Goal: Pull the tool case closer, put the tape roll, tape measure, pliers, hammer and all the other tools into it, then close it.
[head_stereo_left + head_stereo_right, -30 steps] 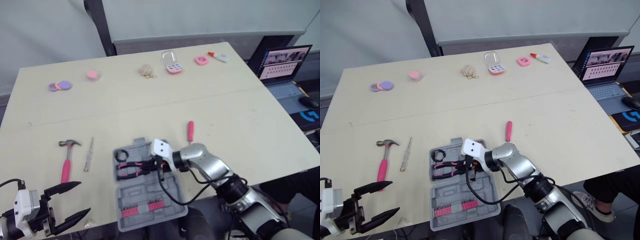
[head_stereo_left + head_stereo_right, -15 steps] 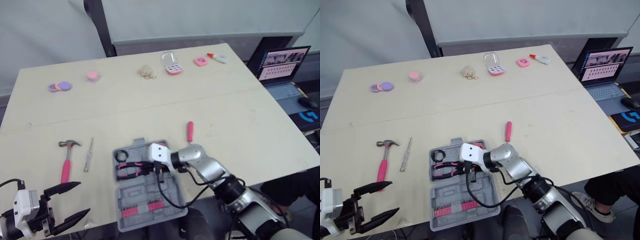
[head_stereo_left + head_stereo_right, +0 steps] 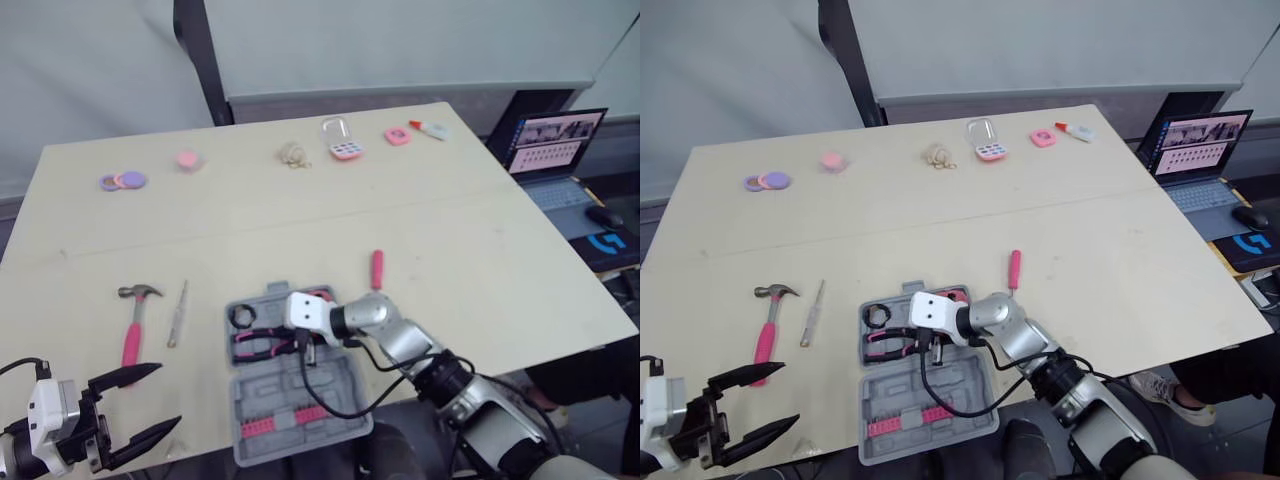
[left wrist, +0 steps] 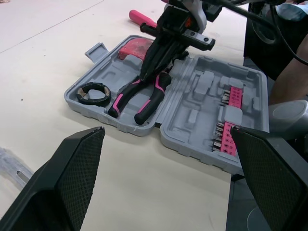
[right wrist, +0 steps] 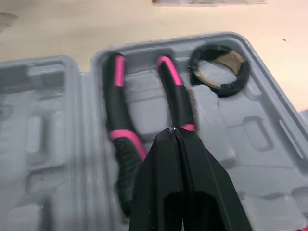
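While the tool case (image 3: 262, 390) lies open at the lower centre of the left eye view, near the table (image 3: 450, 230) edge, the right gripper (image 3: 303, 343) reaches into its upper half, over the pliers (image 3: 258, 343). Already packed: the tape roll (image 3: 243, 317) in the upper-left pocket, and a red block (image 3: 318, 295), likely the tape measure, in the upper-right one. Not packed yet: the hammer (image 3: 131, 335) and thin screwdriver (image 3: 177, 312) left of the case, and the pink-handled screwdriver (image 3: 377, 268) above right. At the lower left corner hangs the left gripper (image 3: 165, 397), fingers apart; judged parked out of the way.

Left wrist view: the right gripper's fingers narrow to a point over the inner end of one pliers handle. Handles splay toward the lower left, lying in the moulded recess. The case's other half, with the pink bit rows (image 4: 228, 120), lies flat at right, so it is fully open for loading.

Right wrist view: fingers together, nothing between them, tips over the inner end of one pliers handle, the head hidden beneath them. Pressing with shut fingers is judged deliberate, to make the handles drop into their slot. Pliers look seated; more pressing judged next.
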Controlling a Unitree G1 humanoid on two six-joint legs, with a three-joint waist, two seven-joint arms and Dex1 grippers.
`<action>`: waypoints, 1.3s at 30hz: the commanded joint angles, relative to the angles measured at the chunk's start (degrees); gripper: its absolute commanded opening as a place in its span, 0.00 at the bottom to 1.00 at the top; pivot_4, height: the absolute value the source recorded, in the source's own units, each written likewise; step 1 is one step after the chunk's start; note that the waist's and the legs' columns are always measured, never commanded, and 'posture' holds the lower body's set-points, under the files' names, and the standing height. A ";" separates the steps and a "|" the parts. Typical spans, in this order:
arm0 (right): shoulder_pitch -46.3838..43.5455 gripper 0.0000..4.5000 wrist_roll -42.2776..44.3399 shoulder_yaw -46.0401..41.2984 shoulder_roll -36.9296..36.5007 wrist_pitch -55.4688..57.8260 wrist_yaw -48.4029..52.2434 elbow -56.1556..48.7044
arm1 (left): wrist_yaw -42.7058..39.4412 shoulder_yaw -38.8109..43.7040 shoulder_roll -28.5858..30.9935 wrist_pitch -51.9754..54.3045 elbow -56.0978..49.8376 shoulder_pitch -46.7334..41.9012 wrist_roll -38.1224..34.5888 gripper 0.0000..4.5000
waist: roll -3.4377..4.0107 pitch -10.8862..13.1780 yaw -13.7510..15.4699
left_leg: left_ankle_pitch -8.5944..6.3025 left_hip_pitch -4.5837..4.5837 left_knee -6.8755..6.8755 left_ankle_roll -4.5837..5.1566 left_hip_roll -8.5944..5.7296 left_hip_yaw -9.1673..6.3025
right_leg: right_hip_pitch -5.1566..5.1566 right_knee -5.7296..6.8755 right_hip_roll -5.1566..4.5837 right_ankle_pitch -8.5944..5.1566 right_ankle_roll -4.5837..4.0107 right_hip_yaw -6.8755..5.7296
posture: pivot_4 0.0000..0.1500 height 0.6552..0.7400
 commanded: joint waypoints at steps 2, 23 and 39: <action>3.28 0.02 -4.78 2.74 -1.28 1.25 -1.17 8.21 | 0.43 -0.20 -0.28 -0.51 -1.16 0.56 0.04 1.00 | 0.07 -0.12 -0.06 | 0.00 0.01 -0.01 -0.01 0.01 -0.01 | 0.01 0.00 0.00 -0.01 -0.02 -0.01 | 1.00 0.87; 3.98 0.02 10.77 -7.49 -0.94 10.07 6.25 -12.68 | 0.88 -2.27 -0.49 -0.83 -0.19 -1.12 0.49 1.00 | 0.24 -0.13 -0.03 | -0.04 -0.28 -0.53 -0.07 0.07 0.08 | -0.53 -0.03 0.02 -0.11 -0.21 -0.24 | 1.00 0.87; 5.96 0.02 9.37 -4.55 -2.52 9.21 8.23 -11.79 | 1.66 -2.72 -0.24 -0.46 -1.44 -0.40 0.28 1.00 | 0.24 0.04 0.05 | -0.04 -0.23 -0.50 -0.07 0.16 0.55 | -0.59 -0.04 0.00 -0.11 -0.20 -0.51 | 1.00 0.87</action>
